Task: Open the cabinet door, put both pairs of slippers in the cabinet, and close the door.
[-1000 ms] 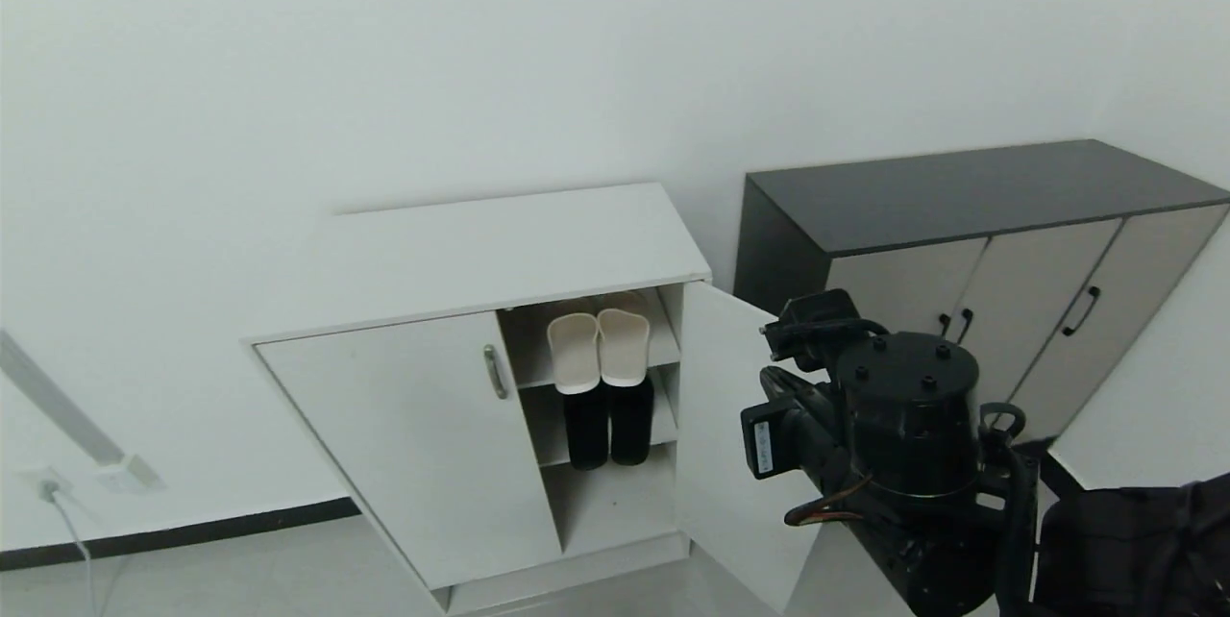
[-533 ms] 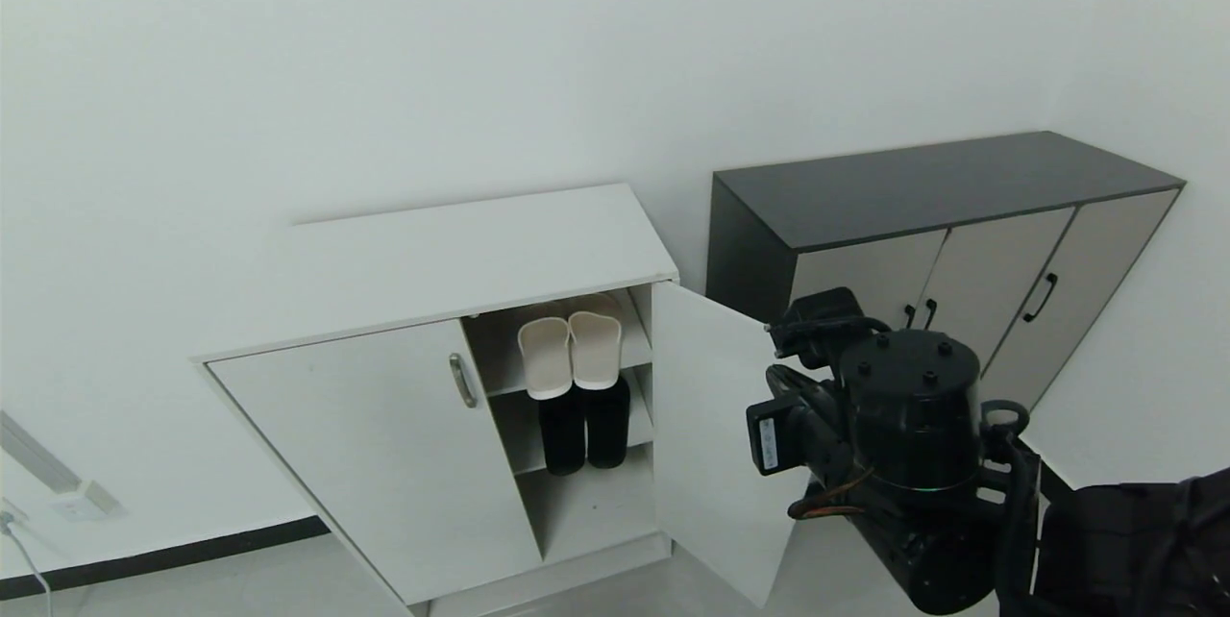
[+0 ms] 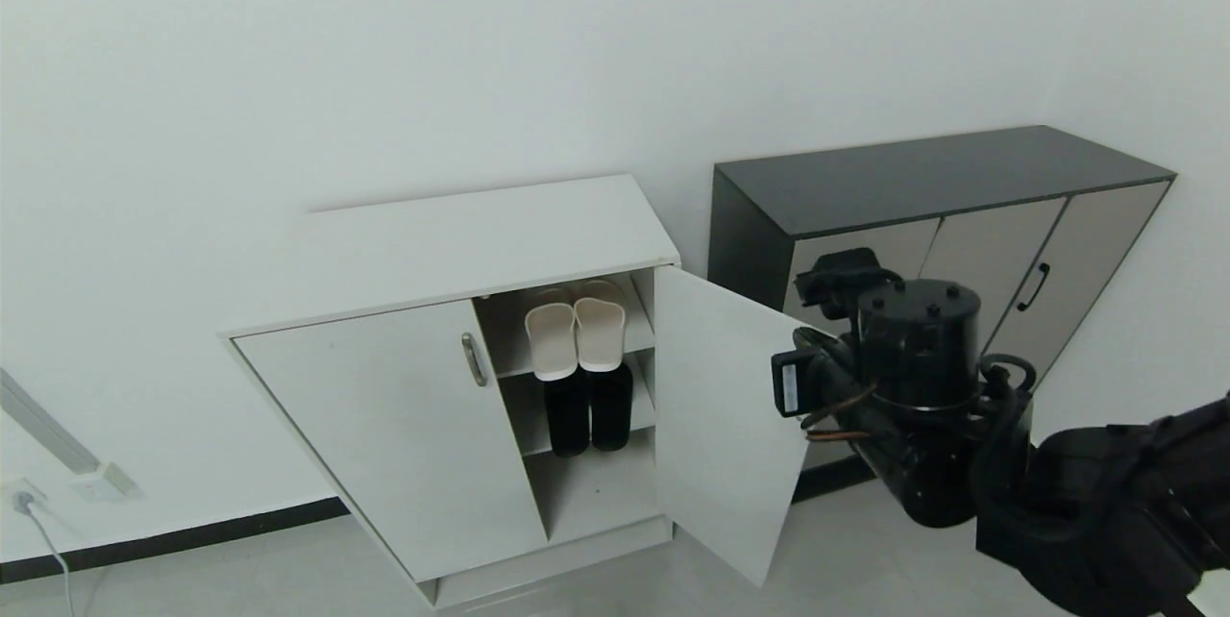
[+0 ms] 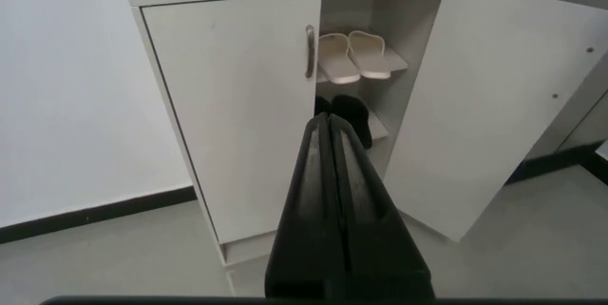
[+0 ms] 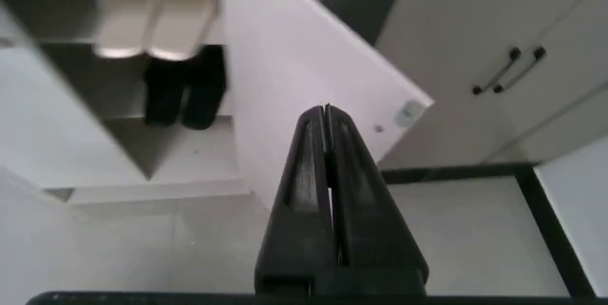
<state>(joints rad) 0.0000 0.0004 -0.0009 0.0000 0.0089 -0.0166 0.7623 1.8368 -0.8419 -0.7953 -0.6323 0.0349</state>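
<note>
The white cabinet has its left door closed and its right door swung open. Inside, a white pair of slippers lies on the upper shelf. A black pair of slippers lies on the shelf below. My right arm's wrist is just right of the open door's outer edge. My right gripper is shut and holds nothing, pointing at the open door. My left gripper is also shut and empty, facing the cabinet opening from farther back, with the black slippers beyond its tip.
A dark-topped cabinet with grey doors stands right of the white one, behind my right arm. A wall socket with a cable sits low on the far left. Bare floor lies in front of the cabinet.
The head camera has shifted sideways and back. My right arm has shifted a little beside the open door. The door and both pairs of slippers have stayed as they were.
</note>
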